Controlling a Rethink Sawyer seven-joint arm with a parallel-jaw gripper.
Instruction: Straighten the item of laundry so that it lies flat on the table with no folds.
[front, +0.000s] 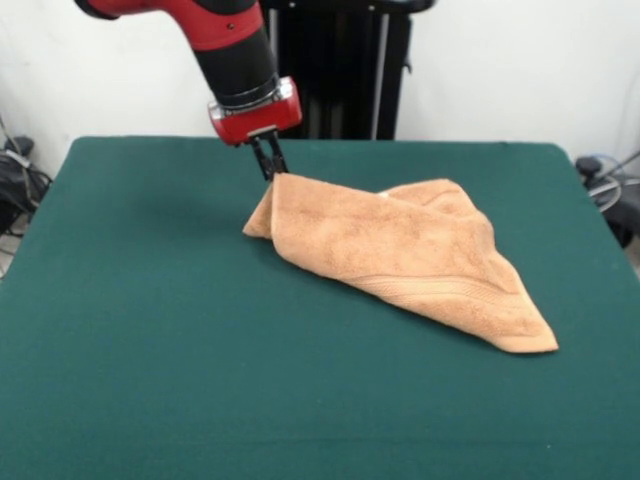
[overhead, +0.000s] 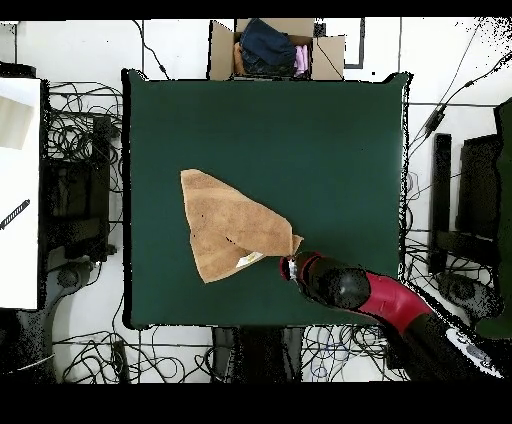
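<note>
The item of laundry is a light orange-tan towel lying folded and rumpled on the dark green table. One corner of it is lifted at the upper left, and the rest slopes down to a flat corner at the right. My gripper hangs from the red and black arm and is shut on that raised corner. From above, the item of laundry lies left of centre on the table, and the gripper sits at its right-hand corner near the table's lower edge.
A cardboard box with dark and pink clothes stands just beyond the table's top edge in the overhead view. Cables lie on the floor around the table. A black stand rises behind the table's far edge.
</note>
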